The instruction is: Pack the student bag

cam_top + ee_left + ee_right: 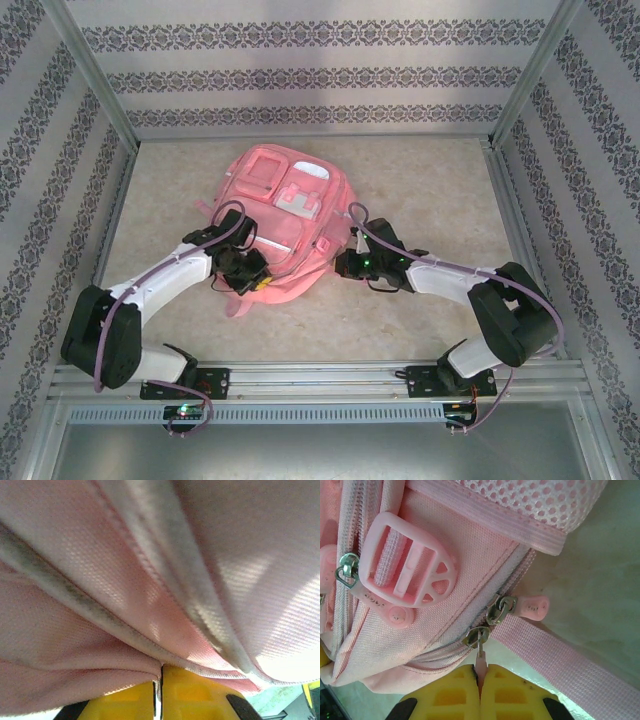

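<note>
yellow pads (pixel 512 692) of the right claw (pixel 480 672) sat closest to its wrist lens, pressed together on a pink zip pull (pixel 480 656) that ran down from its slider (pixel 474 638) into the seam between them — clenched, with the pull caught. a second pull (pixel 532 606) lay free just beside it, resting over a pink strap (pixel 570 665) that crossed the pale table (pixel 600 580). up and left of the slider we saw a pink buckle (pixel 407 570) lying against the side of the bag (pixel 465 545), and a mesh pocket (pixel 545 500) along the top edge of that view.

at the left wrist, we found the left claw (pixel 161 677) with its yellow pads nearly touching, only a thin dark slit between them. a fold of the bag's fabric met the top of that slit and looked pinched there, so we read this claw as clenched on the bag, though the cloth hid how deep the fold went. grey piping (pixel 65 595) ran slantwise across the pink cloth above.

from overhead, we saw the bag lying flat near the middle of the table, front pockets facing up. the left claw was at its near left corner, on the fabric; the right claw touched its right edge, low on that side.
</note>
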Controlling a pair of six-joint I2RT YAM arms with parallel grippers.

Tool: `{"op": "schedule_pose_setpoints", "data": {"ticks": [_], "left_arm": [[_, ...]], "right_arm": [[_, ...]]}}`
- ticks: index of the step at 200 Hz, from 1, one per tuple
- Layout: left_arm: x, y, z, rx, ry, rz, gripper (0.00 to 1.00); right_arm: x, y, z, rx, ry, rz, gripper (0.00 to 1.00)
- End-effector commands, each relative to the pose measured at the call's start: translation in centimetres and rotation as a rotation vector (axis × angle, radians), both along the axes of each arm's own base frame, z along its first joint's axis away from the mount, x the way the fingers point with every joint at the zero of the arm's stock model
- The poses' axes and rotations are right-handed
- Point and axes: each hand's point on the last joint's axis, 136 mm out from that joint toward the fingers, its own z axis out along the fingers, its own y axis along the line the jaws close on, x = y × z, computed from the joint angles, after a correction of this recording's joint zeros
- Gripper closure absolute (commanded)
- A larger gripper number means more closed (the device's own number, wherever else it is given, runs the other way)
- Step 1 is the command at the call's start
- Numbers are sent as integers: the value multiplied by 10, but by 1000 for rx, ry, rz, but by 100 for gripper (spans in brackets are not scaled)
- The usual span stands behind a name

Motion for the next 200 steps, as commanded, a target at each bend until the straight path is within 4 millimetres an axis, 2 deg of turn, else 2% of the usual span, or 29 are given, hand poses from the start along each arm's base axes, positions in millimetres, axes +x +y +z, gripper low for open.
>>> {"op": "schedule_pose_setpoints", "data": {"ticks": [1,27,40,60,80,101,125,155,175,200], "left_arm": [[7,-23,12,-1,-64,-132,80],[4,-56,15,-60,-68,-240,72],[6,-63,15,-72,-73,-262,71],[13,-77,21,-123,-98,-282,69],[18,-92,25,-164,-121,-310,63],[22,-108,23,-202,-124,-339,60],[27,-124,29,-252,-153,-376,55],[37,-126,68,-279,-289,-402,47],[35,-122,93,-310,-371,-410,43],[33,-100,107,-316,-417,-365,42]], "right_arm": [[6,-28,-5,-49,56,-103,100],[5,-49,-12,-51,153,-162,100],[4,-51,-10,-55,169,-149,83],[0,-56,-1,-94,159,-133,69],[-5,-72,13,-154,127,-170,57],[-11,-83,32,-176,94,-197,55],[-11,-72,58,-96,71,-196,57],[-1,-49,80,-23,65,-189,58],[6,-37,77,-10,81,-198,58],[15,-24,69,-1,118,-216,59]]}}
